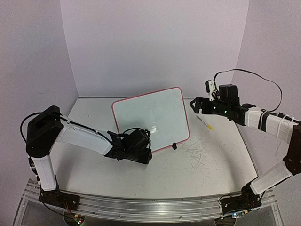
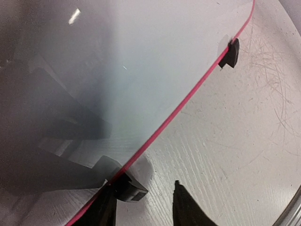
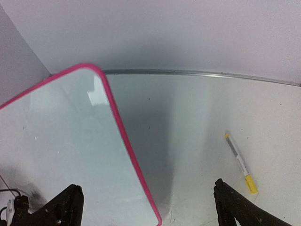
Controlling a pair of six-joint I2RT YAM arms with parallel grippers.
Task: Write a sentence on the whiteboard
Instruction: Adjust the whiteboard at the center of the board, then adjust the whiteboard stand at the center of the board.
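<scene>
The whiteboard [image 1: 150, 117] stands tilted at mid-table, white with a thin pink frame [image 2: 188, 96]. The sentence is out of view: I make out no writing on its face [image 3: 61, 141]. My left gripper [image 1: 146, 137] is at the board's lower left edge. Its jaws straddle one black clip foot [image 2: 129, 188], and the right finger [image 2: 188, 209] stands clear of that foot, so the gripper [image 2: 143, 188] is open. My right gripper [image 1: 194, 104] hovers beside the board's right edge, wide open and empty [image 3: 146, 188]. A yellow-capped marker [image 1: 205, 123] lies on the table [image 3: 240, 162].
The board's other black clip foot [image 1: 174, 146] rests on the table [image 2: 230, 52]. A tangle of thin grey scratch marks [image 1: 200, 155] covers the tabletop to the right of it [image 2: 273, 70]. Pale walls close in the back and sides.
</scene>
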